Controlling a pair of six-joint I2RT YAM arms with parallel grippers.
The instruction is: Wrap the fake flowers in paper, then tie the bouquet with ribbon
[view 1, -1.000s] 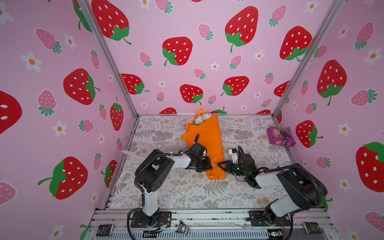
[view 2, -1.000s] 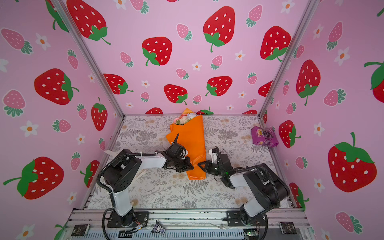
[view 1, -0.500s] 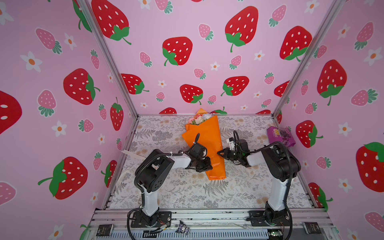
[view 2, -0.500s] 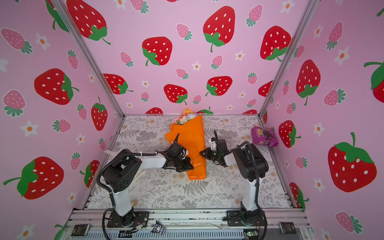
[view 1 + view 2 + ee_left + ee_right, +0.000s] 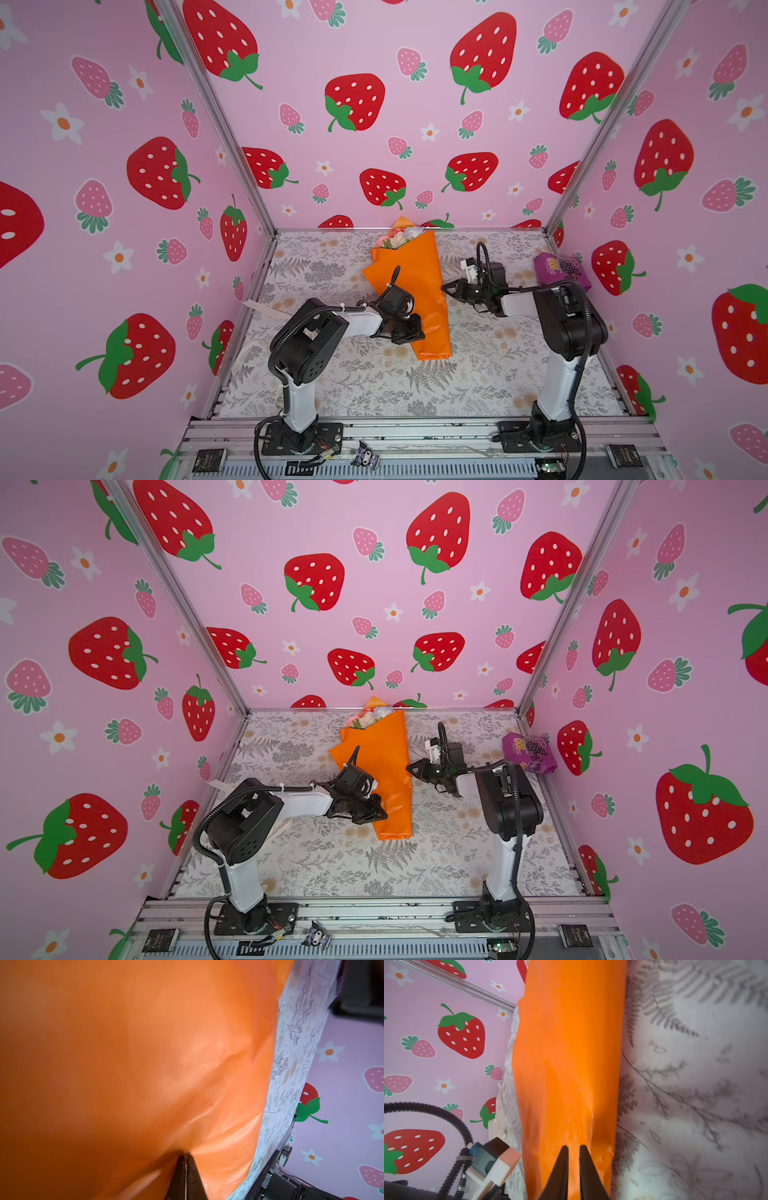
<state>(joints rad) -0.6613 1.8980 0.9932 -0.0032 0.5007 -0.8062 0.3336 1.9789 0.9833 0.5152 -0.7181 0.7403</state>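
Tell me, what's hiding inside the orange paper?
Pink and white flower heads peek out of the orange paper at its far end. Their stems are covered, so nothing else inside shows.

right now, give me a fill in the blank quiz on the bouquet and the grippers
The bouquet is wrapped in ____ paper.
The left gripper is ____ on that paper.
The right gripper is slightly ____.
The purple packet lies beside the ____ wall.
Missing words: orange, shut, open, right.

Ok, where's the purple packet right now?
In both top views the purple packet lies at the far right edge of the table, by the right wall, beyond the right arm and right of the bouquet.
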